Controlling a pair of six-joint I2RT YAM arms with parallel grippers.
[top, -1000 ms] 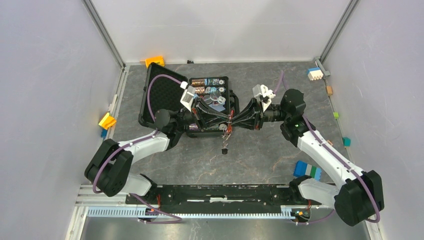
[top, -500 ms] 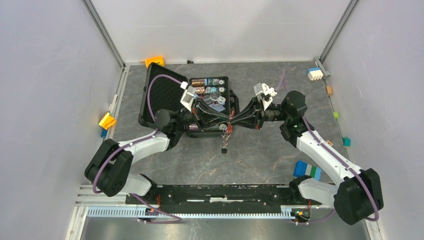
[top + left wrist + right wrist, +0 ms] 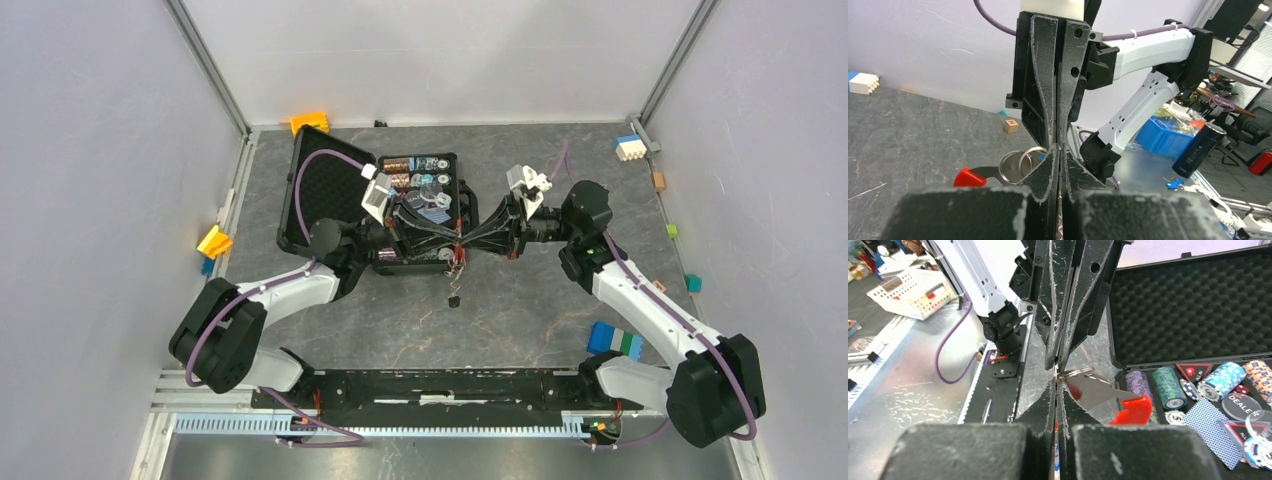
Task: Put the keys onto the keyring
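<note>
Both grippers meet tip to tip above the front edge of the black case. The keyring (image 3: 1018, 165) shows as two thin silvery rings beside the left gripper (image 3: 1059, 150), which is shut on it. The right gripper (image 3: 1057, 385) is shut too, its tips pinching at the ring (image 3: 1075, 373). A red-headed key (image 3: 1108, 397) sticks out sideways from the ring. A speck of blue (image 3: 1040, 158) shows by the rings; the blue key itself I cannot make out. In the top view the left gripper (image 3: 452, 244) and right gripper (image 3: 468, 243) touch, and a short chain with a dark end (image 3: 453, 298) hangs below them.
The open black case (image 3: 320, 190) of poker chips (image 3: 1168, 385) lies just behind and under the grippers. A blue-and-green block (image 3: 615, 340) sits near the right arm. Small blocks lie along the walls: orange (image 3: 310, 122), yellow (image 3: 214, 241), white and blue (image 3: 629, 148).
The right gripper has closed its jaws at the ring and nudged slightly left. The left gripper stays shut and still.
</note>
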